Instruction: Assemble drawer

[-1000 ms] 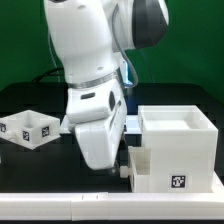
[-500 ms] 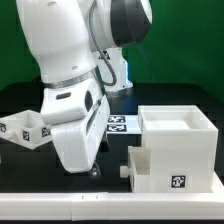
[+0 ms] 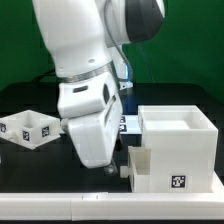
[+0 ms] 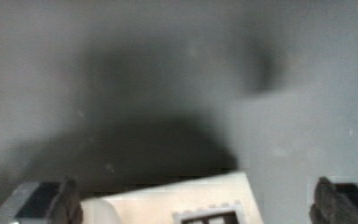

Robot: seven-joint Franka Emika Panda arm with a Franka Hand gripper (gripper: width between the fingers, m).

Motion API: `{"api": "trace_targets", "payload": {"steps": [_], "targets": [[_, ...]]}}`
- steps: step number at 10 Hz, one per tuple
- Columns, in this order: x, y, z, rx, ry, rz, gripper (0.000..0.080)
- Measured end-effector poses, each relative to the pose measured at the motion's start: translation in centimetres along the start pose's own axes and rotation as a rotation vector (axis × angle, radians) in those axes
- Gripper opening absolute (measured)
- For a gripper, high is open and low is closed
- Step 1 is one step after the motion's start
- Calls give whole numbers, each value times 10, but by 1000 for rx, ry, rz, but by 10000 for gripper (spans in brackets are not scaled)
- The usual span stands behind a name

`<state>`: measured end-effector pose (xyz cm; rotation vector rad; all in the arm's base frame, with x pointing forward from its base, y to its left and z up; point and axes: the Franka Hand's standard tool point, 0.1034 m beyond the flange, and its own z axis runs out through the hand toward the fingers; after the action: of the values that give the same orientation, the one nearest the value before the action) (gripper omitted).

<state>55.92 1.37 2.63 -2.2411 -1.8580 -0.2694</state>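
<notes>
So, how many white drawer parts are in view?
3: small tray at the exterior view's left, large shell at its right, second tray against that shell. The arm may hide others.

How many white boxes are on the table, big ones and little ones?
Big cube shell: 1
Small trays: 2, one alone at the exterior view's left, one right against the shell
Total: 3

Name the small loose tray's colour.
The tray is white with black-and-white tags; exterior view shows it best.
</notes>
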Motion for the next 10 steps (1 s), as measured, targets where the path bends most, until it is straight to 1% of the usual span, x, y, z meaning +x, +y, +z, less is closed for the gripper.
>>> {"api": "trace_targets", "payload": {"steps": [1, 2, 3, 4, 6, 7, 8, 9, 10], "targets": [[5, -5, 1, -18, -1, 30, 649], [6, -8, 2, -36, -4, 66, 649], [7, -8, 2, -56, -6, 95, 649], [7, -8, 3, -66, -6, 108, 649], [2, -7, 2, -59, -7, 113, 649], [2, -2, -5, -73, -8, 126, 649], [3, -1, -11, -87, -11, 144, 649], [3, -1, -19, -112, -17, 193, 649], [-2, 1, -29, -123, -26, 195, 649]]}}
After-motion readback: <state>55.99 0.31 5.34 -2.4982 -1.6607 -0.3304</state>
